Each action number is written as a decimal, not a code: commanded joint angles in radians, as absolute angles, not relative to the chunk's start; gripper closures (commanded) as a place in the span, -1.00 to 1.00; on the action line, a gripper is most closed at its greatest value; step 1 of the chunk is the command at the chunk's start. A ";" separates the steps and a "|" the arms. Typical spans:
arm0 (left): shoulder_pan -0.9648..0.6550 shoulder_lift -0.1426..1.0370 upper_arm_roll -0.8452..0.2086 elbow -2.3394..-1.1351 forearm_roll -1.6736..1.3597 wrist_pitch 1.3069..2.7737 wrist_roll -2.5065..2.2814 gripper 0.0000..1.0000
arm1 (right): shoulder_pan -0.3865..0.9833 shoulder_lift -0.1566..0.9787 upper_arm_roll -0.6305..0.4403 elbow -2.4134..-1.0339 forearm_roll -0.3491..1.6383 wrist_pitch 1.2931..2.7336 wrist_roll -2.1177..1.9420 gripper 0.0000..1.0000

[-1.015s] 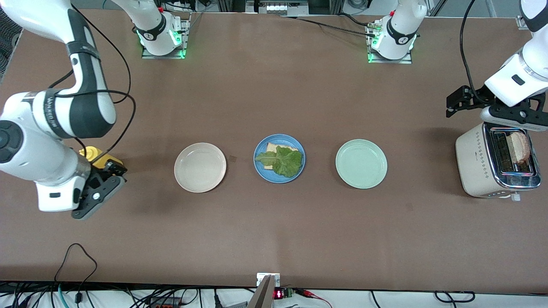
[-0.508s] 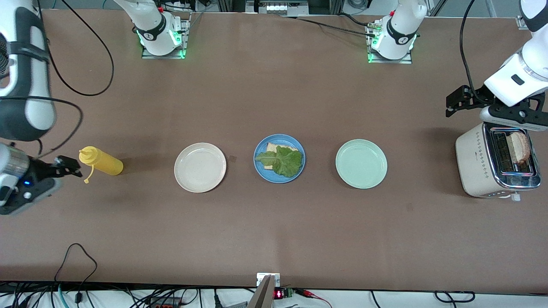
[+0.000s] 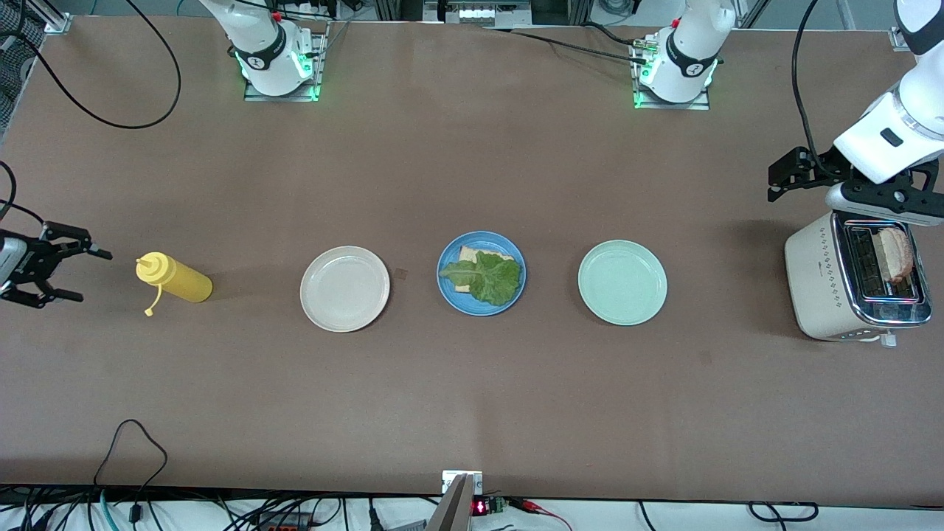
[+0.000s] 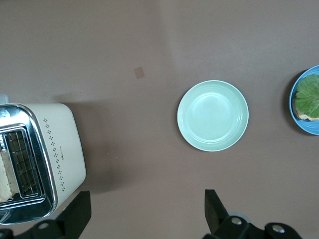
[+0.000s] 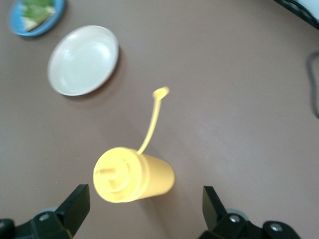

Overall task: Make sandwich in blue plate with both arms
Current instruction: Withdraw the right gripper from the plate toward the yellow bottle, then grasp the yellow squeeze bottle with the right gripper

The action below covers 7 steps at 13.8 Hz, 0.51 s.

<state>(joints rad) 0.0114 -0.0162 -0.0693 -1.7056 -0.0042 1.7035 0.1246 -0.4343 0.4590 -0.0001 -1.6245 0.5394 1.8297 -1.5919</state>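
The blue plate (image 3: 481, 273) sits in the middle of the table, and I place everything from it. On it lie one bread slice (image 3: 466, 257) and a green lettuce leaf (image 3: 487, 277) on top. The sandwich needs its top bread. That slice (image 3: 895, 254) stands in the toaster (image 3: 848, 280), toward the left arm's end, past the pale green plate (image 3: 622, 282).

To do this well, I think the left gripper (image 3: 782, 177) should come straight down, pinch the bread softly, and lift it straight up. Right now it hangs over the table just beside the toaster, wide open, holding nothing.

The right gripper (image 3: 74, 274) is moving near the yellow bottle (image 3: 174, 277), past the beige plate (image 3: 344, 288), open and empty too.
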 commanded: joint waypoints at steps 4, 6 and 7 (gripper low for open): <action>0.008 -0.003 -0.066 -1.674 -0.028 1.680 0.137 -1.00 | -0.523 0.445 0.021 -1.793 0.770 1.787 -2.017 -1.00; 0.008 -0.002 -0.066 -1.674 -0.028 1.680 0.137 -1.00 | -0.538 0.481 0.020 -1.793 0.859 1.789 -2.084 -1.00; 0.008 -0.002 -0.066 -1.674 -0.028 1.680 0.137 -1.00 | -0.546 0.492 0.020 -1.811 0.870 1.789 -2.112 -1.00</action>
